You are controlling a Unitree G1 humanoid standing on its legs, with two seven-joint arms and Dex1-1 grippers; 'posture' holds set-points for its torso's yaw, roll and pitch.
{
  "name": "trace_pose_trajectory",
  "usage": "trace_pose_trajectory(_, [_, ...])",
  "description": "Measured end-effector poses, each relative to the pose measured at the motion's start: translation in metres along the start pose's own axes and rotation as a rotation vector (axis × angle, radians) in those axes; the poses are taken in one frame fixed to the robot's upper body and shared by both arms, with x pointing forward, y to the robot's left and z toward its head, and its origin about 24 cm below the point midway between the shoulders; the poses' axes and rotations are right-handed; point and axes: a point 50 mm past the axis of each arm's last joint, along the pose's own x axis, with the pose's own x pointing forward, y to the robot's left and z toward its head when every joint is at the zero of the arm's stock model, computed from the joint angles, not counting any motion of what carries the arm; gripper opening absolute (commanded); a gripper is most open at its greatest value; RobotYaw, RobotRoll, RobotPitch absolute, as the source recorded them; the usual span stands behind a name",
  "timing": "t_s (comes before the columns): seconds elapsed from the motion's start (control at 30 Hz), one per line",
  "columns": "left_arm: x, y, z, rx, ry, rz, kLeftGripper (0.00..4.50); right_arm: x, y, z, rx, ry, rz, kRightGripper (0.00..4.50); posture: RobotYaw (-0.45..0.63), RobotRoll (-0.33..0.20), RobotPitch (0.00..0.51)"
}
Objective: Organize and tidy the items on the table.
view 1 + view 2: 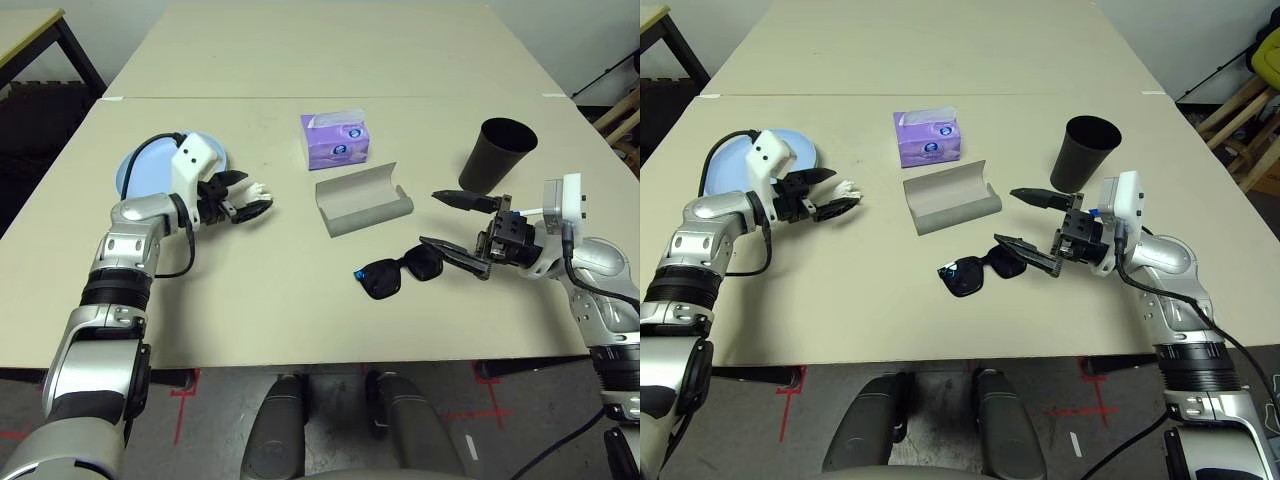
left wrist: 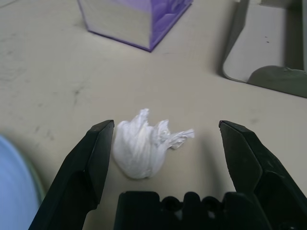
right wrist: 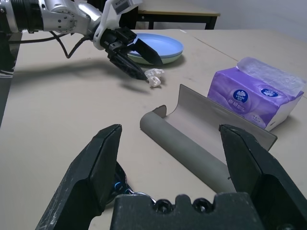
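The left arm reaches forward over the near left part of the beige table, forearm angled inward, its wrist bent so the left gripper points toward the table's middle and slightly down. Its two black fingers stand wide apart, straddling the crumpled white tissue, which lies on the tabletop between them; one finger sits just beside the tissue, the other is clear of it, and nothing is gripped. Just behind this wrist, the light blue plate rests on a pale green plate whose rim peeks out beneath it.

The right arm comes in from the right edge, elbow out, forearm running level toward the left. The right gripper is spread wide and empty, one finger higher than the other, hovering beside the black sunglasses, which lie on the table near the front edge with the lower finger close to one temple arm. The grey oblong glasses case lies open at mid-table, and the purple tissue box stands just behind it. The black tapered cup stands upright beyond the right gripper
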Motion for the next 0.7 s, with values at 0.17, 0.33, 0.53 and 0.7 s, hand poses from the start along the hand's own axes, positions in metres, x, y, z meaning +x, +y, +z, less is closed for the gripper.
trace_pose_trajectory(0.17, [0.002,0.003,-0.001,-0.008,0.011,0.004,4.46,-0.001,0.001,-0.001,0.004,0.002,0.0,4.5,0.08,0.0,0.166])
trace_pose_trajectory(0.33, [0.002,0.003,-0.011,-0.04,0.038,0.01,4.46,-0.001,0.002,-0.001,0.005,0.004,0.0,4.5,0.08,0.0,0.17])
trace_pose_trajectory(0.53, [0.004,0.007,-0.008,-0.042,0.038,0.028,4.08,-0.001,0.001,-0.001,0.004,0.004,-0.002,4.5,0.07,0.0,0.175])
trace_pose_trajectory(0.7, [0.004,0.01,-0.009,-0.057,0.041,0.042,2.34,-0.002,0.005,-0.003,0.01,0.009,-0.005,4.5,0.07,0.0,0.175])
